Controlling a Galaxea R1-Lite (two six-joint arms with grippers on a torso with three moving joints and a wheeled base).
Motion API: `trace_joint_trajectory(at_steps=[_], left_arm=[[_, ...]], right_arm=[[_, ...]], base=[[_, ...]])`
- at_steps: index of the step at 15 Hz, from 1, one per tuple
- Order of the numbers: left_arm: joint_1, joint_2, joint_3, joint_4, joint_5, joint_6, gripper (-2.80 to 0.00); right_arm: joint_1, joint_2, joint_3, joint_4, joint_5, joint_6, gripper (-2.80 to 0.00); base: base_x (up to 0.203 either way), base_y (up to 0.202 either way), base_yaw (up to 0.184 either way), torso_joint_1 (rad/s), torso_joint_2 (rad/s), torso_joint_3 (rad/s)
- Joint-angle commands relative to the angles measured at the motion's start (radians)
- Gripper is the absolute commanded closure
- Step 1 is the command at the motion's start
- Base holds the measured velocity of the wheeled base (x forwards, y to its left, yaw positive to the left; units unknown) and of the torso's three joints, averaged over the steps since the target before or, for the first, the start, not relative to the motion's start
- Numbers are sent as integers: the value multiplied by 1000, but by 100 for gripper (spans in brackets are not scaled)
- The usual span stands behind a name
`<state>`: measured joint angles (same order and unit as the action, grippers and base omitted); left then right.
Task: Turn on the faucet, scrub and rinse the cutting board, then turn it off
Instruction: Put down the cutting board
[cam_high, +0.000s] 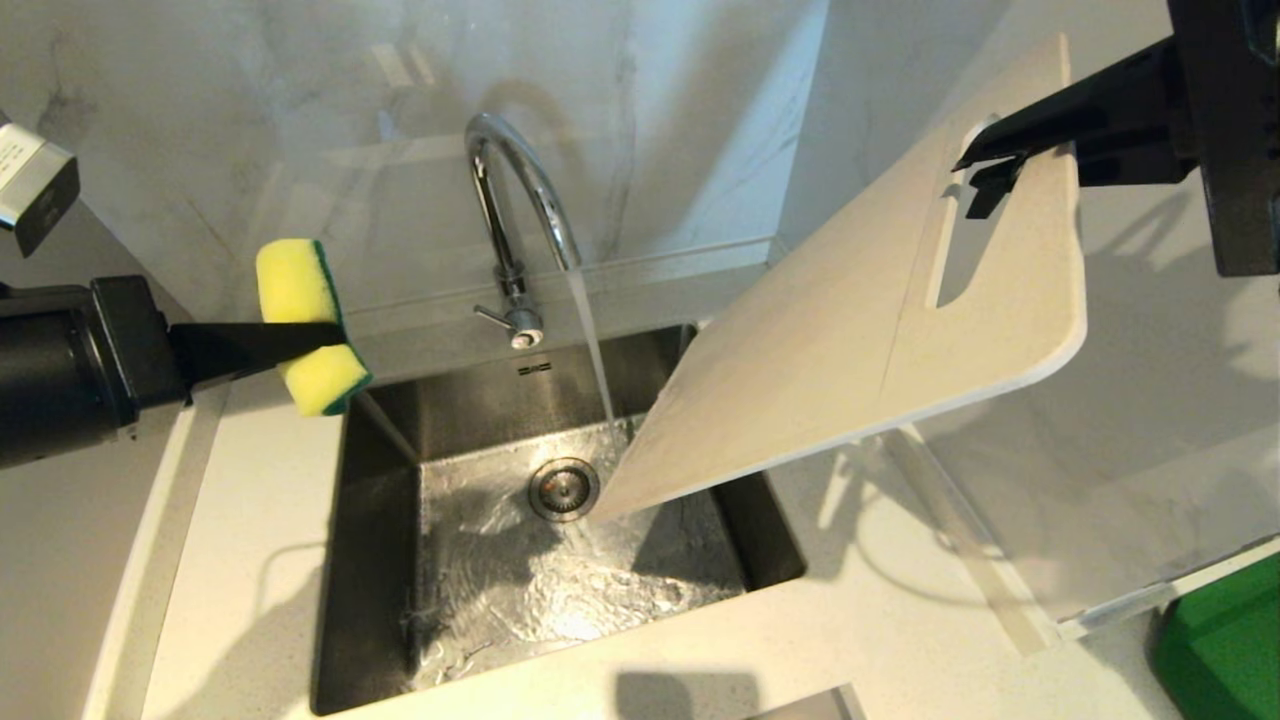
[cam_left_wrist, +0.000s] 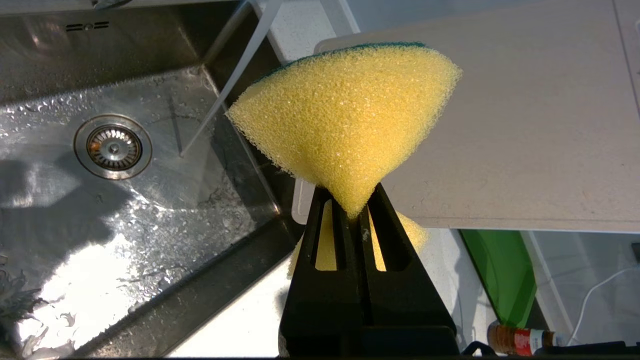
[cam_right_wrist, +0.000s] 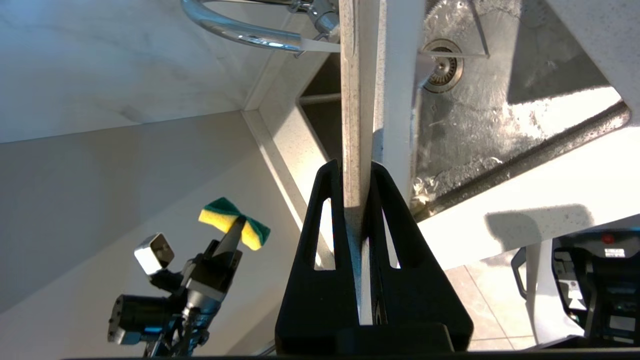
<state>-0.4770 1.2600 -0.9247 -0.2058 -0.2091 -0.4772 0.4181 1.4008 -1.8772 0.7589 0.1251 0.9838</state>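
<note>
cutting board (cam_high: 800, 360) hangs tilted over the sink (cam_high: 380, 520), long axis sloping from its slotted end at upper right down to the low corner by the drain, next to the faucet (cam_high: 515, 200) stream. right claw (cam_high: 985, 165) is clamped on the slotted end. left claw (cam_high: 335, 345), pinched tight on the sponge (cam_high: 300, 325), sits well left of the board above the counter (cam_high: 250, 560); scrubbing looks like a rightward reach across the sink.

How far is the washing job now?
Done: the faucet is running. In hand: the right gripper holds the cutting board tilted over the sink, its low corner at the stream; the left gripper pinches the sponge, away from it. Left: scrubbing, rinsing, shutting off.
</note>
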Motion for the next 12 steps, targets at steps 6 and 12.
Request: trace_joint_trajectory(at_steps=[6, 12], left_arm=[[0, 4, 4, -3, -6, -4, 0], [0, 6, 4, -11, -29, -4, 0]], right_arm=[[1, -34, 132, 0, 1, 0, 0], [1, -72, 314, -6, 1, -50, 0]], base=[[0, 0, 0, 0, 0, 0], [0, 0, 0, 0, 0, 0]])
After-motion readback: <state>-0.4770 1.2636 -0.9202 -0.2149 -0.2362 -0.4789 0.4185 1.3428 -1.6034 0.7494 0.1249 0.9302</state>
